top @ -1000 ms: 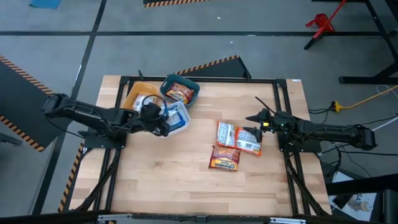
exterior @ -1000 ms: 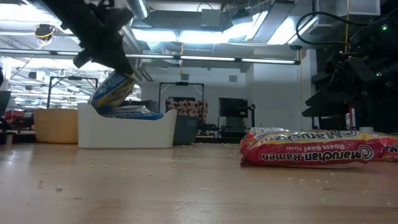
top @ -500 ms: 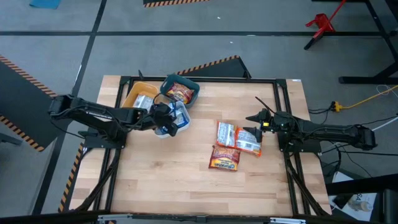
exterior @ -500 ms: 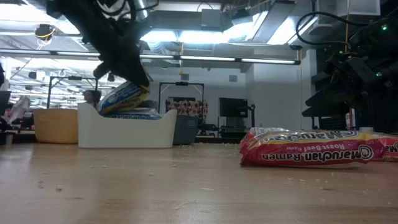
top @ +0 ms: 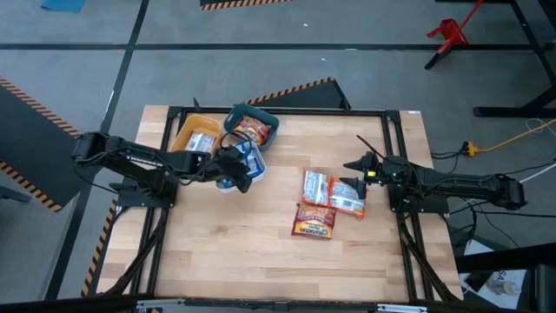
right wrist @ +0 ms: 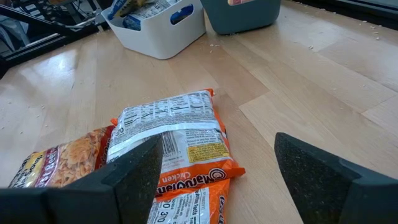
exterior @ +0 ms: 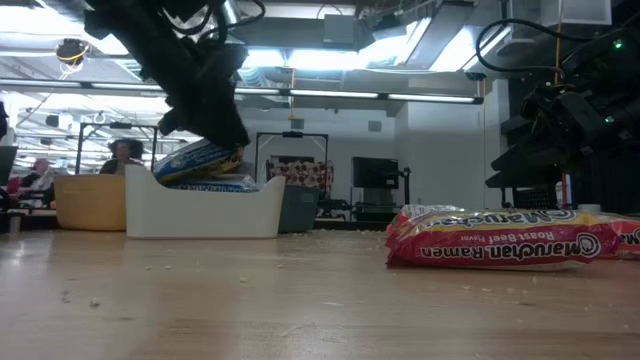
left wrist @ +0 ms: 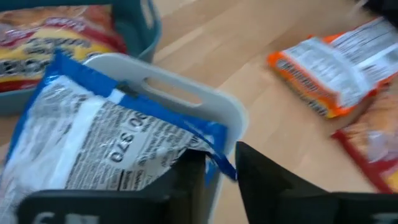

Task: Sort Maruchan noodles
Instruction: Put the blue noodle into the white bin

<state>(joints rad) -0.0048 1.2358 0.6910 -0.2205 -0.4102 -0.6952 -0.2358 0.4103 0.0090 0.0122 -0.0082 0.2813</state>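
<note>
Blue-white crinkly plastic noodle packet [left wrist: 106, 140] now lower, over the white plastic bin [top: 252, 170] | left gripper [left wrist: 214, 168] seemingly still pinching its corner | release next | right gripper [right wrist: 214, 168] spread wide beside table packets [top: 323, 202], idle.

Our left arm reaches from the left side toward the middle of the table. Its left gripper [top: 233, 167] points down, and its two dark fingers [left wrist: 186, 180] are pinched together with only a thin gap between them. Our right arm lies low along the right side and waits. Its right gripper [top: 354, 164] points toward the middle, and its fingers [right wrist: 134, 171] are spread wide apart.
</note>
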